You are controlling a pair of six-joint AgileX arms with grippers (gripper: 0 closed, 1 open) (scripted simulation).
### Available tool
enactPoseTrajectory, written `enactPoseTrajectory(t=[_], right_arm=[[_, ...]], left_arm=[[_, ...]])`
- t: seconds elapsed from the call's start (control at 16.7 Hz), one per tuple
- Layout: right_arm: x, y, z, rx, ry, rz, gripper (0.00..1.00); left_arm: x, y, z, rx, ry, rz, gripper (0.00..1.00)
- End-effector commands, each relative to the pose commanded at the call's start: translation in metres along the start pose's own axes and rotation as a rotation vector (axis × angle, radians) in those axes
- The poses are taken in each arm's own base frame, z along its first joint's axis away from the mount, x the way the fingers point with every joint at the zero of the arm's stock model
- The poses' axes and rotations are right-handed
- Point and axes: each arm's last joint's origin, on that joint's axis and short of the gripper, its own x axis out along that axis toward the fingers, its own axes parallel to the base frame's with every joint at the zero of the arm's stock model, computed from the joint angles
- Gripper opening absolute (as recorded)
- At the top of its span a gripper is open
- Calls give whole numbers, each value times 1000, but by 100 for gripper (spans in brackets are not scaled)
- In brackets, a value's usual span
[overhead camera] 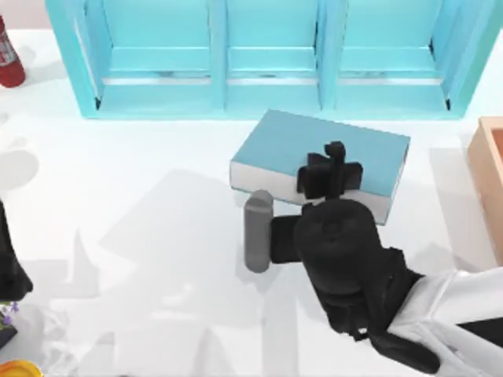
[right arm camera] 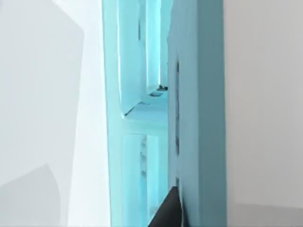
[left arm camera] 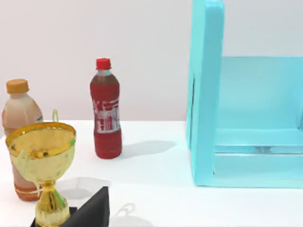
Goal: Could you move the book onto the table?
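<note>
The light-blue book [overhead camera: 291, 145] with its white page block lies flat and slightly skewed just in front of the shelf unit, over the white table [overhead camera: 118, 196]. My right gripper [overhead camera: 330, 171] reaches in from the lower right and is shut on the book's near edge, with its dark fingers over the cover. In the right wrist view the book's cover [right arm camera: 201, 118] runs close along the camera, with one dark fingertip [right arm camera: 166, 213] against it. My left arm [overhead camera: 9, 267] is parked at the table's left edge.
The light-blue shelf unit [overhead camera: 267, 71] spans the back. An orange-brown wooden box [overhead camera: 489, 181] stands at the right edge. A red bottle [left arm camera: 105, 111], an orange-capped bottle [left arm camera: 19, 127] and a gold trophy [left arm camera: 42, 156] stand on the left.
</note>
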Motion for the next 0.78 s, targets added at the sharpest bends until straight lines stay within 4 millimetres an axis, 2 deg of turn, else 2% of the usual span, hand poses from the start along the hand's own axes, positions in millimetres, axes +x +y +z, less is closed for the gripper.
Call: enactPoseTrajectory(t=[0.42, 0.78], right_arm=[[-2, 4, 1, -1, -4, 1, 0], [5, 29, 0, -3, 0, 4, 0]], left_arm=[[0, 0, 0, 0, 0, 0, 100], [0, 0, 0, 0, 0, 0, 100]])
